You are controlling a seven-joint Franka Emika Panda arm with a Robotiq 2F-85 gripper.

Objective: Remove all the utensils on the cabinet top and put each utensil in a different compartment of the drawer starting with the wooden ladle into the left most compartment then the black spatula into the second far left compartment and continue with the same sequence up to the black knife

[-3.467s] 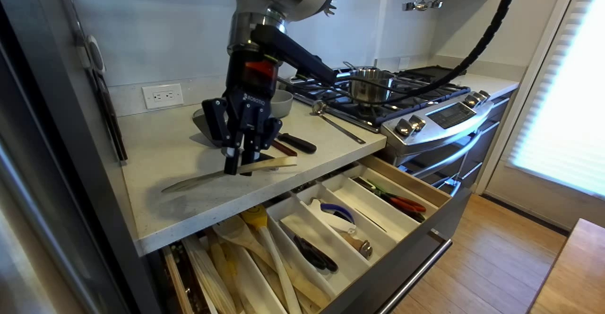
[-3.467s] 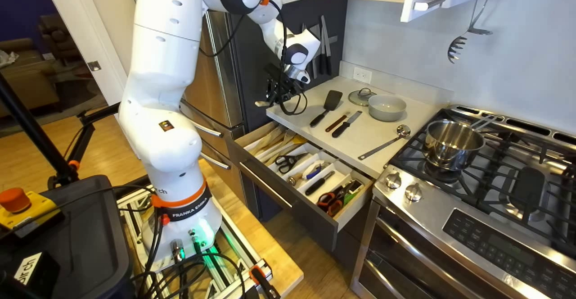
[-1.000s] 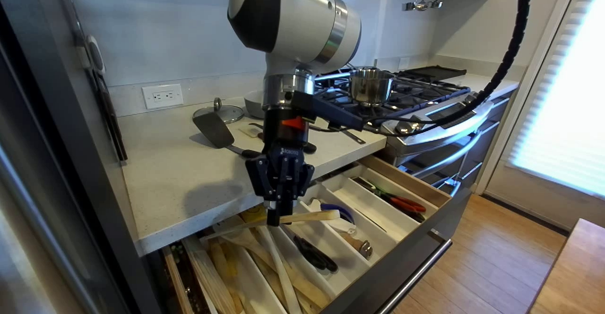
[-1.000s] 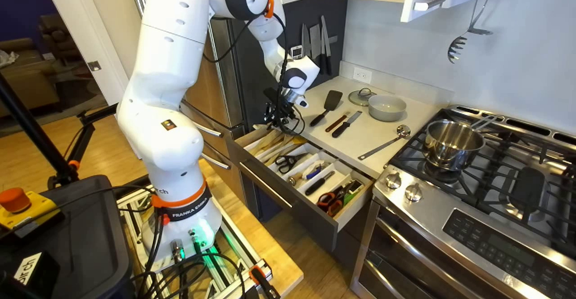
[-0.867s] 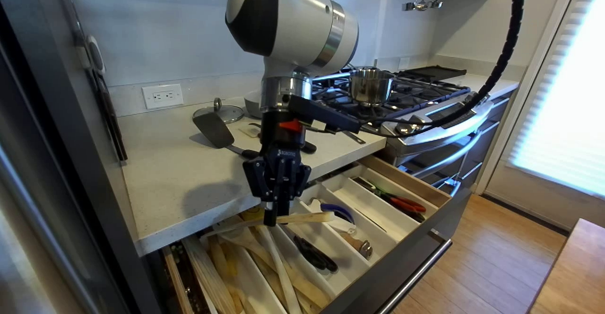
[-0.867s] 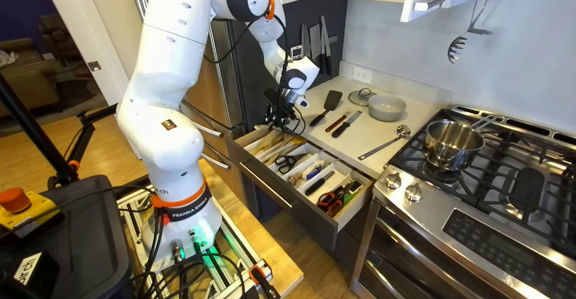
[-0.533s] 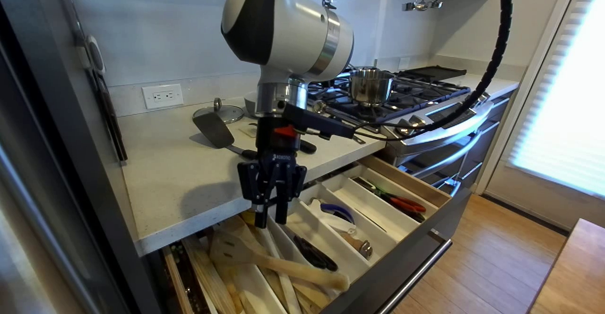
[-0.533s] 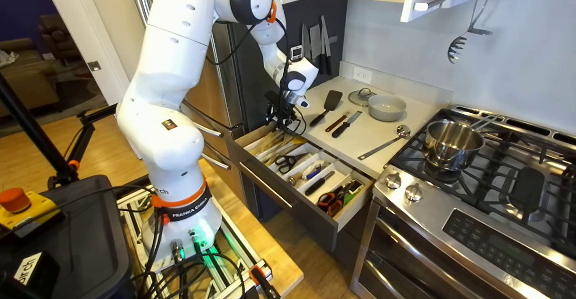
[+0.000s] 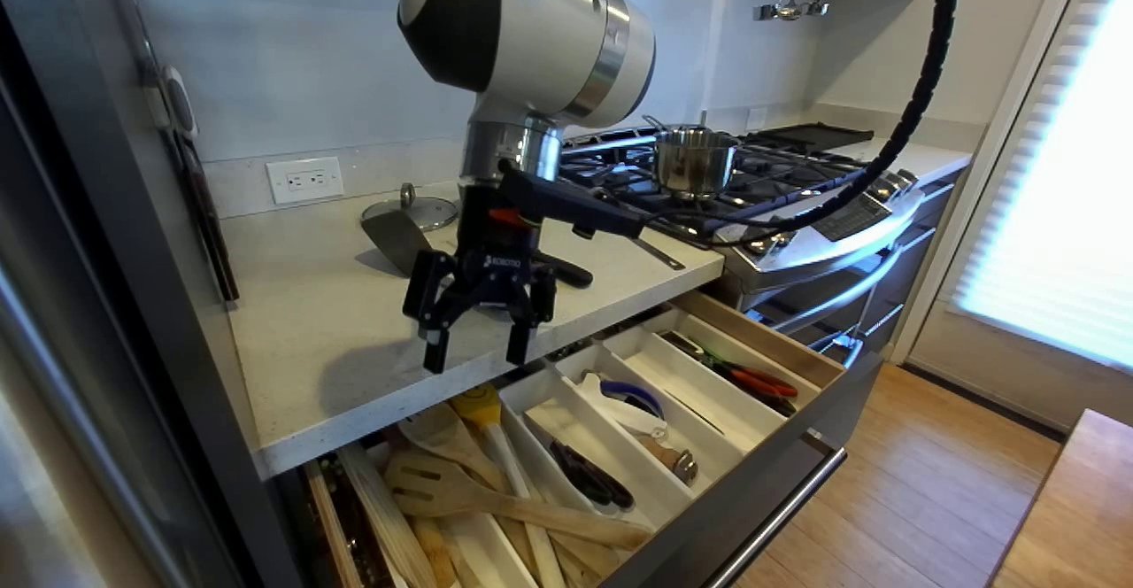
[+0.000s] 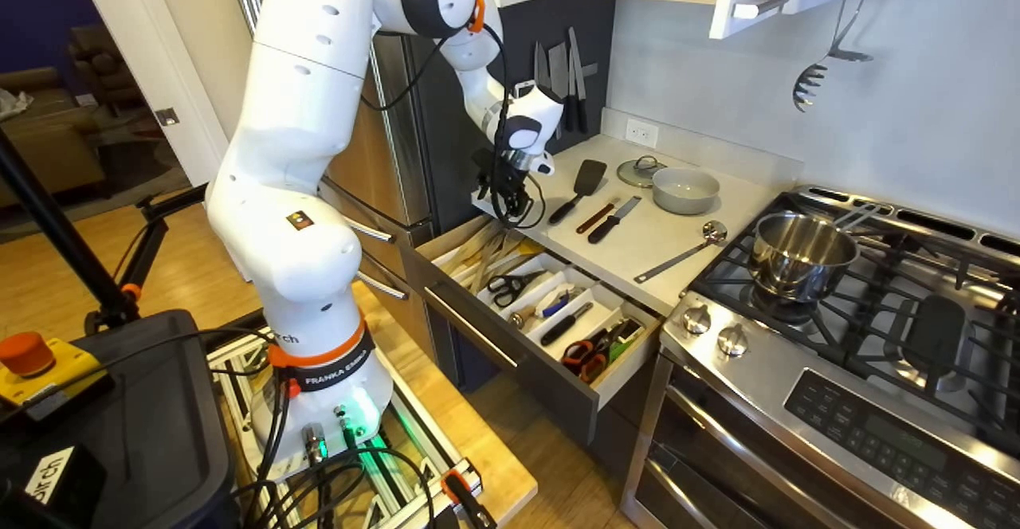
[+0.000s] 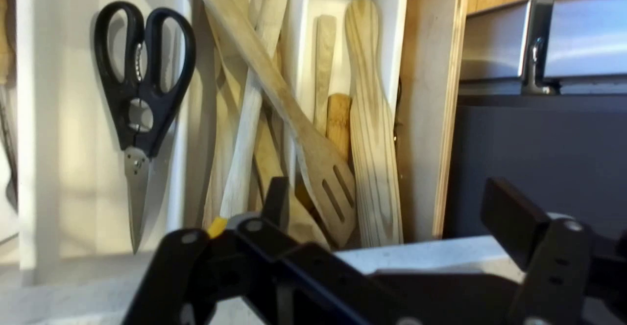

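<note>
The wooden ladle (image 11: 325,183), a slotted wooden piece, lies in the open drawer (image 10: 550,385). Its head rests in the leftmost compartment, and its handle slants over the divider onto utensils in the second. My gripper (image 9: 478,353) stands wide open above the drawer and the front edge of the cabinet top (image 9: 292,305), holding nothing. In the wrist view its fingers (image 11: 512,217) are far apart. On the cabinet top lie the black spatula (image 10: 590,177), a brown-handled utensil (image 10: 598,216), the black knife (image 10: 614,220) and a metal ladle (image 10: 713,232).
Other drawer compartments hold black scissors (image 11: 139,80), a blue-handled tool (image 9: 633,398) and red-handled scissors (image 9: 766,382). A grey bowl (image 10: 685,192) and a glass lid (image 10: 640,172) sit at the back. A stove with a steel pot (image 10: 801,254) stands alongside. A dark fridge side (image 9: 97,216) borders the counter.
My gripper carried the wooden ladle from over the cabinet top to the drawer and opened. The ladle dropped among the utensils there. Since then the gripper has risen and shifted back toward the counter.
</note>
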